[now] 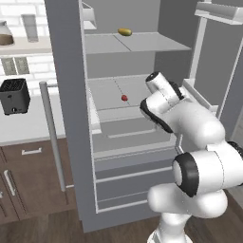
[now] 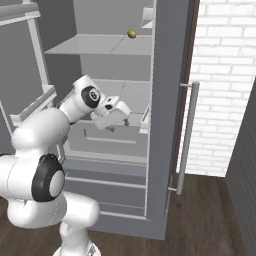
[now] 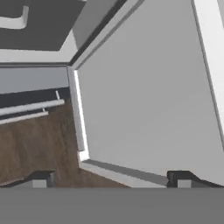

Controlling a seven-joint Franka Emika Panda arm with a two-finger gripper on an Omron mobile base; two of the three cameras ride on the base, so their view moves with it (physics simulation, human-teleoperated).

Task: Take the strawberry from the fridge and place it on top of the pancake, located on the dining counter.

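strawberry point(image 1: 124, 98) lying alone near the middle of the pale grey middle shelf point(image 1: 107, 90) inside the open fridge point(image 1: 71, 142), a tiny rounded red fruit well apart from the yellow-green oblong item point(image 1: 125, 32) on the shelf above. judged very light, soft and easily bruised, round enough to roll away if nudged from one side; best taken across its widest part with both fingertips straddling it and only a gentle squeeze, coming down from above or slightly from the front. gripper point(image 2: 119, 121) spread wide and holding nothing, poised at the front edge of that same shelf in the right base view, short of the fruit; fingertips point(image 3: 41, 178) far apart in the hand view, looking down past the shelf edge toward brown wooden floor. shelf surface smooth, flat and bare around the fruit, so nothing to stop a roll but also nothing to bump. fridge doors swung open on both sides, long bar handle point(image 1: 53, 137) on the left door, drawers point(image 1: 123, 180) below. white counter to the left with a dark toaster point(image 1: 14, 96), brown cabinets beneath, white brick wall to the right of the fridge
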